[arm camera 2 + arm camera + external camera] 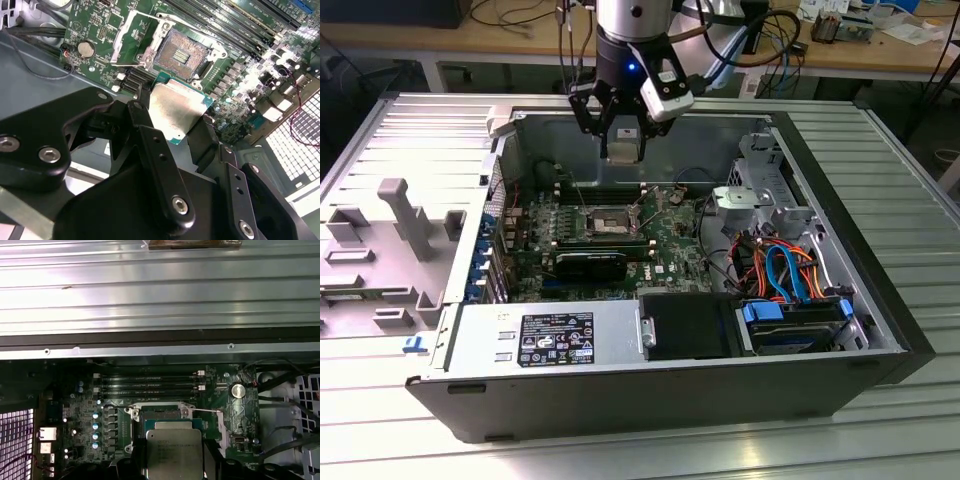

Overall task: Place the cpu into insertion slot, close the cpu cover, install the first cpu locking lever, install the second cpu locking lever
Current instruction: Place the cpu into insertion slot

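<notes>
My gripper (623, 150) hangs over the open computer case, above the green motherboard (665, 235), and is shut on the cpu (177, 112). The chip is a flat square with a dull silver top, and a black finger (146, 112) presses on each side of it. In the first wrist view the cpu (174, 452) sits just short of the insertion slot (162, 415). The insertion slot (182, 52) is bare, with its contact field exposed. The cpu cover (121, 37) stands flipped open beside the slot. In the exterior view the insertion slot (605, 222) lies below the gripper.
A black heatsink block (592, 265) lies just in front of the socket. The power supply (545, 340) and the drive bay with orange and blue cables (785, 270) fill the case's near side. Memory slots (150, 382) run behind the socket. A coin battery (86, 48) sits nearby.
</notes>
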Tool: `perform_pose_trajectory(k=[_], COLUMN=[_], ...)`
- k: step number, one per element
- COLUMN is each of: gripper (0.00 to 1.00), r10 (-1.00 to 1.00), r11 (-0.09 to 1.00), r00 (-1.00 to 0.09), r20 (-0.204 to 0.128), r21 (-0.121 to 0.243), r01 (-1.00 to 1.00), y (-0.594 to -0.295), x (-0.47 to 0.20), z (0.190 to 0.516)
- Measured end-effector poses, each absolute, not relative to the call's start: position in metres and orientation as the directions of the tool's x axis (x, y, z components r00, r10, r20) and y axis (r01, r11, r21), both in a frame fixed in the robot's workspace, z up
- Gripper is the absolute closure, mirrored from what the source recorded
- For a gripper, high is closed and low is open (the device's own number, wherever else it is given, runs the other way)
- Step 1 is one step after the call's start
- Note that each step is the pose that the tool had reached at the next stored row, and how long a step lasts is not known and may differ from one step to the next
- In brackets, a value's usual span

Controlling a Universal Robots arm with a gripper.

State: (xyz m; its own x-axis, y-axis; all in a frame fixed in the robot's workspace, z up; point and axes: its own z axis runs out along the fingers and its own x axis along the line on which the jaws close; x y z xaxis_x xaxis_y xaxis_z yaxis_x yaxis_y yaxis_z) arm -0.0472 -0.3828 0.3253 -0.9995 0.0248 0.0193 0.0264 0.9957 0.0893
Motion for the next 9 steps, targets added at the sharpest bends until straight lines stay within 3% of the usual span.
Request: perform_pose_trajectory(k=[9], gripper=[0.46], r10=[0.025], r11=[0.996], r00=[-1.0], r20=[0.019], r21=[0.089], r01=[0.026], y=[-0.3846], x=[-0.0473], z=[0.3187])
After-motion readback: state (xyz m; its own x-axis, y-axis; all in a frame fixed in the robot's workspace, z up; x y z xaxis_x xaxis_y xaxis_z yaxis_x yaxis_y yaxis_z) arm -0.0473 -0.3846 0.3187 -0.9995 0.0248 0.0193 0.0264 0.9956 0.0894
